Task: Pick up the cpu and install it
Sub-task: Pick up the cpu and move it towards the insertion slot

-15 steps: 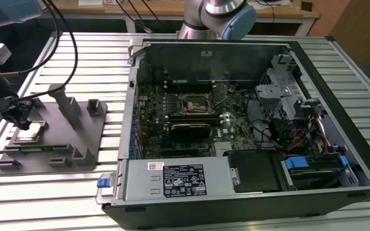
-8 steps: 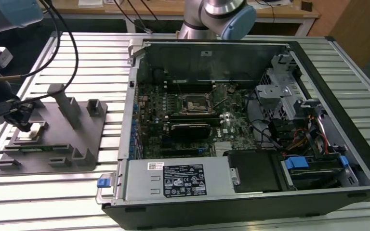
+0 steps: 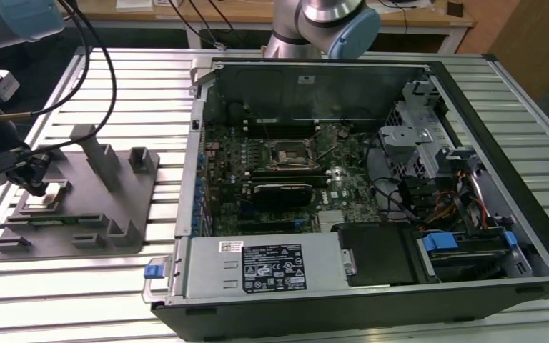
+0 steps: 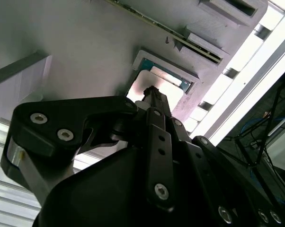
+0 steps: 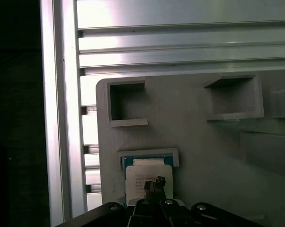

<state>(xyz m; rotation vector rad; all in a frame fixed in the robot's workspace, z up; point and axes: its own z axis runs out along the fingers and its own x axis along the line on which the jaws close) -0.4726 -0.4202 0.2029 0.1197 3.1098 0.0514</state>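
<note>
Black gripper [image 4: 151, 91] linkage looms closest to you in the second wrist view. Its slim fingertips are drawn together with nothing between them, on or just over the middle of the small square silvery cpu [image 4: 168, 90]; I cannot make out whether they touch it. Tips meeting over the lid rather than straddling the edges suggests to me that you are centring on the chip, not gripping it yet.

The cpu lies flat in a shallow walled pocket [image 5: 149, 152] of the grey plastic tray [image 5: 194, 142]. I judge the wall is there to keep the chip square and stop it sliding.

In the exterior view the tray lies at nine o'clock from the open black computer case [image 3: 532, 207]. The cpu is near the tray's nine o'clock side, close to the edge of the slatted aluminium table [image 3: 94, 286]. Upright grey posts [image 3: 98, 153] rise at about two o'clock from the chip, so your open room is straight up. The square black socket [image 3: 287, 152] with its metal frame sits mid-board, well apart at three o'clock and ringed by the case walls.
</note>
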